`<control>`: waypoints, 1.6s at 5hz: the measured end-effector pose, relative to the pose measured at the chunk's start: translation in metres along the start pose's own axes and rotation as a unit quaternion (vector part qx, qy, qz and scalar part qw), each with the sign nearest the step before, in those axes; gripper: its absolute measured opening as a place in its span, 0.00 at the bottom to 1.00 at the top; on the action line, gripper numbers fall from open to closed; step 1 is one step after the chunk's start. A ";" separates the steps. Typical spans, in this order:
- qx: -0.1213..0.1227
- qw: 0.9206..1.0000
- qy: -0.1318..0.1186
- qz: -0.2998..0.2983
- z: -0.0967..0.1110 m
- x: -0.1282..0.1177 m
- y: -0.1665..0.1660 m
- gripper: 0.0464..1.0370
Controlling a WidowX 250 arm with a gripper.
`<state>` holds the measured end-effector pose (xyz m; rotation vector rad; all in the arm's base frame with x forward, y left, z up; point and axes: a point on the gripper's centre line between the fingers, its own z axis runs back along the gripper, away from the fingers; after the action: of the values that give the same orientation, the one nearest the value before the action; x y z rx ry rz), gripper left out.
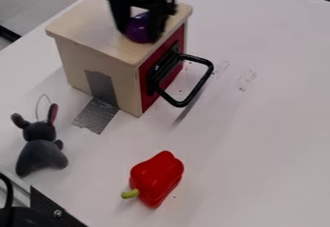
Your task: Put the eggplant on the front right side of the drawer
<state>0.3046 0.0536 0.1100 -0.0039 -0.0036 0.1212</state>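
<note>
A dark plush toy (42, 148) sits at left; next, the wooden drawer (71, 59), with the eggplant (137, 26) gripped by the gripper (140, 34) at its top (touching it, perhaps; it's blurry there); then a red pepper (157, 177), nearer the camera.

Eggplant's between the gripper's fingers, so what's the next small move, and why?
Probably a slight lift before moving toward the front right: the eggplant sits between the fingers, on or just over the drawer's wooden top near its front edge, and the black handle juts out below.
</note>
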 end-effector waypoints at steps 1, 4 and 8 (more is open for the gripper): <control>-0.010 0.999 -0.029 -0.009 0.014 0.022 -0.040 0.68; 0.009 1.000 -0.025 -0.013 -0.062 0.086 -0.116 0.68; -0.020 0.999 -0.005 -0.033 -0.103 0.125 -0.151 0.96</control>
<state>0.4472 -0.0817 0.0079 -0.0429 -0.0168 0.0555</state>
